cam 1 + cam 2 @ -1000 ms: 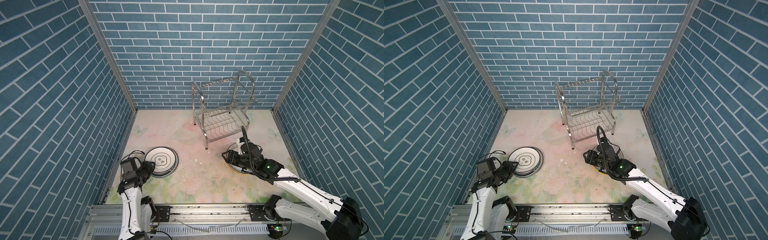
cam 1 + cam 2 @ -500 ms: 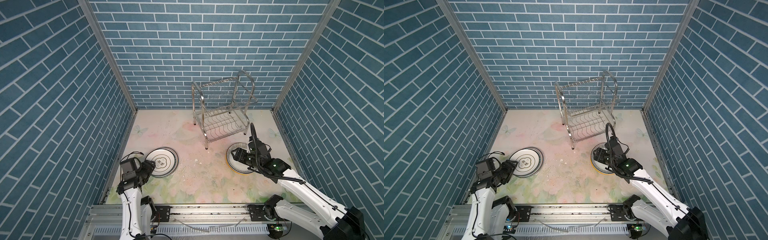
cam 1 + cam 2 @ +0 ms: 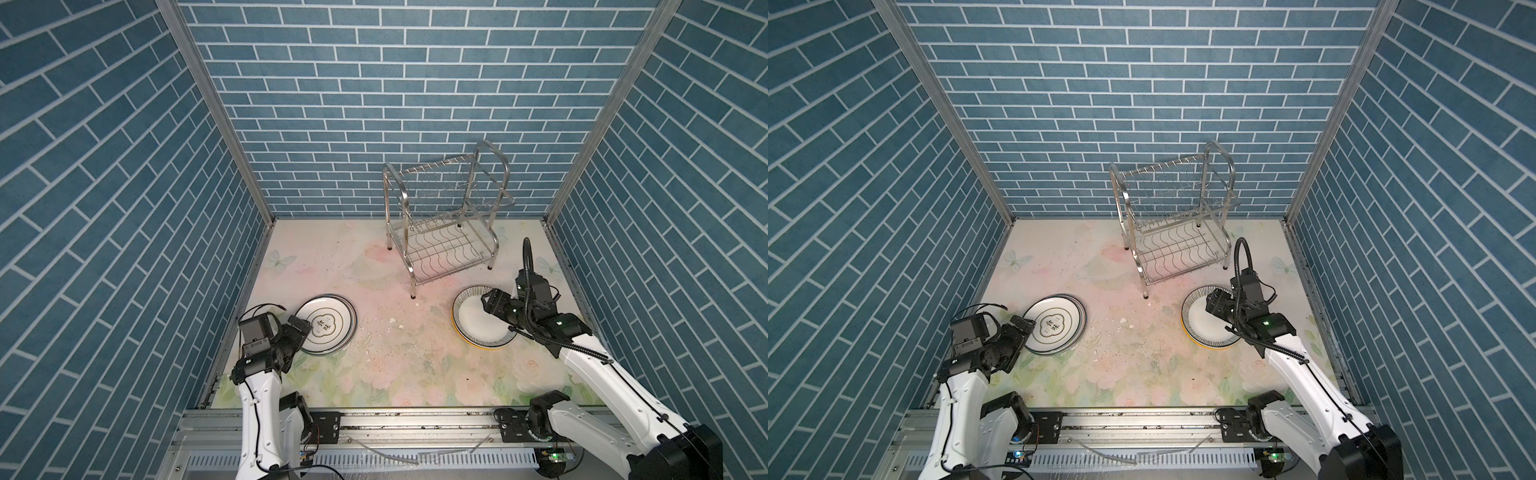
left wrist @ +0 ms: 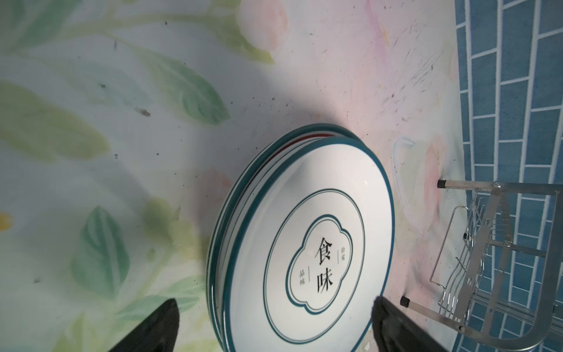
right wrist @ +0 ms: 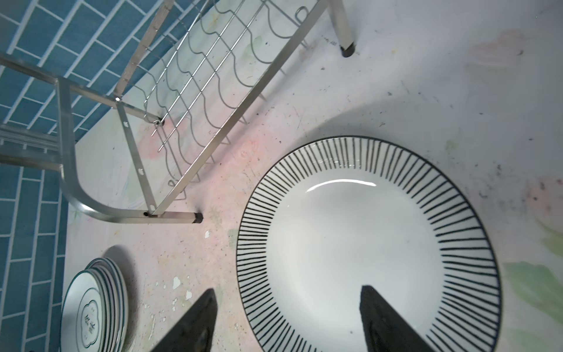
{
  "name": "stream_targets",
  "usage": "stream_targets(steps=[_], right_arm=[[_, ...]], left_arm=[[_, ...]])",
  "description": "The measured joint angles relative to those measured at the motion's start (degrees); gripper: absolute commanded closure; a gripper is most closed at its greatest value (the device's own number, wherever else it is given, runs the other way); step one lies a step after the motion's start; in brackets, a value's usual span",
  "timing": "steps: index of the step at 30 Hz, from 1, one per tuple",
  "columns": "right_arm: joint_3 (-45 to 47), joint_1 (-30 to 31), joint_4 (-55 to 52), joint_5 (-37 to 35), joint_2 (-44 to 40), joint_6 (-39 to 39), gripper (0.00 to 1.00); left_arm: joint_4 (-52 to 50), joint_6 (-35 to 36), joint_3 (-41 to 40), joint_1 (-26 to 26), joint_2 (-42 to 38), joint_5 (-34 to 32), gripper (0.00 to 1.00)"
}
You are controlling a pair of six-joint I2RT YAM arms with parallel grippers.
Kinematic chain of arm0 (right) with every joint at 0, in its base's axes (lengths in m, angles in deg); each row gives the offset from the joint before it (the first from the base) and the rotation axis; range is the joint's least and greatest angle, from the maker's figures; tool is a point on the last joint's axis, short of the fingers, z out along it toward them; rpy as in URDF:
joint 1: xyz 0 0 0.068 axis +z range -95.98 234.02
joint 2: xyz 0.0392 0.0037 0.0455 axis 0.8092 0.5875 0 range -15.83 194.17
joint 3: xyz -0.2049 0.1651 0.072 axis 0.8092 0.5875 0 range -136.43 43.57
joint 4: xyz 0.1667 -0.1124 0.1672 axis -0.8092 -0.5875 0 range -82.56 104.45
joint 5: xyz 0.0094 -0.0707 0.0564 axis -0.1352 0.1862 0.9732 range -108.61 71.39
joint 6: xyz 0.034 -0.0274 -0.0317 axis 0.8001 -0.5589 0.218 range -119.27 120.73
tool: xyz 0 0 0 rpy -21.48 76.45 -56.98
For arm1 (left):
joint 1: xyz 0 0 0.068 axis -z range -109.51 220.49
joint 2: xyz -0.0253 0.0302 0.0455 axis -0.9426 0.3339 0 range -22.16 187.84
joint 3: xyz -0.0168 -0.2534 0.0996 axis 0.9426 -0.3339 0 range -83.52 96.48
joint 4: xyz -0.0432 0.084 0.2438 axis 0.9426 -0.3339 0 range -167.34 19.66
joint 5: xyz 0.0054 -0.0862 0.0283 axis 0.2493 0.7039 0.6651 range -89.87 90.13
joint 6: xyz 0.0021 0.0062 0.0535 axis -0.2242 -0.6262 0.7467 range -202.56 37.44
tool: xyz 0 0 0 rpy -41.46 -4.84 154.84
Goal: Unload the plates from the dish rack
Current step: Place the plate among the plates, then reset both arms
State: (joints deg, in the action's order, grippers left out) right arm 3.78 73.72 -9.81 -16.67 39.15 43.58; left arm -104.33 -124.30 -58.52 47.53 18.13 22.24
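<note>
Black fingers of the left pincer (image 4: 274,304) are spread wide, one each side of the near rim of the green-banded plates (image 4: 307,231). Gripping nothing afaict, and I can't tell if a tip touches the rim. That pile lies flat on the floral surface (image 3: 415,374), front-left of the dish rack (image 3: 446,232) & well apart from it. Right pincer (image 5: 288,291) is apart too, hanging over the striped plate (image 5: 365,243) w/ the rim between its fingers, not clamped. Striped plate lies just in front of the rack, toward its right end, on top of a yellow-edged plate (image 3: 482,348). Rack stands upright further back, by the blue brick wall (image 3: 374,104).
</note>
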Motion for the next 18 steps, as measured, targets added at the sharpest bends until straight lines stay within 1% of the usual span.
stream_targets(steps=[4,7,8,9,10,15,18], right_arm=[[-0.2,-5.4,-1.6,-1.0,1.0,-1.5,0.24],[-2.0,-9.9,-4.1,-3.0,2.2,-2.8,0.21],[-3.0,-11.5,-4.8,-3.9,2.6,-3.0,0.14],[-4.4,-13.3,-5.4,-5.1,3.0,-3.5,0.03],[-6.0,-15.1,-6.2,-6.4,3.4,-4.2,0.01],[-17.1,-22.8,-9.1,-11.8,6.9,-5.6,0.01],[-25.5,-24.8,-10.6,-14.8,9.7,-6.7,0.01]], left_arm=[[-1.8,0.8,4.8,0.0,-0.2,-1.8,0.01],[-2.3,1.9,8.5,0.0,0.9,-2.8,0.01],[-2.3,2.3,9.7,0.0,1.7,-2.9,0.01],[-2.2,2.8,11.5,0.0,3.0,-3.0,0.01],[-2.1,3.5,13.6,0.0,4.5,-3.1,0.01],[-0.5,6.9,24.9,0.2,12.5,-3.8,0.01],[0.3,8.8,31.8,0.4,17.0,-4.8,0.01]])
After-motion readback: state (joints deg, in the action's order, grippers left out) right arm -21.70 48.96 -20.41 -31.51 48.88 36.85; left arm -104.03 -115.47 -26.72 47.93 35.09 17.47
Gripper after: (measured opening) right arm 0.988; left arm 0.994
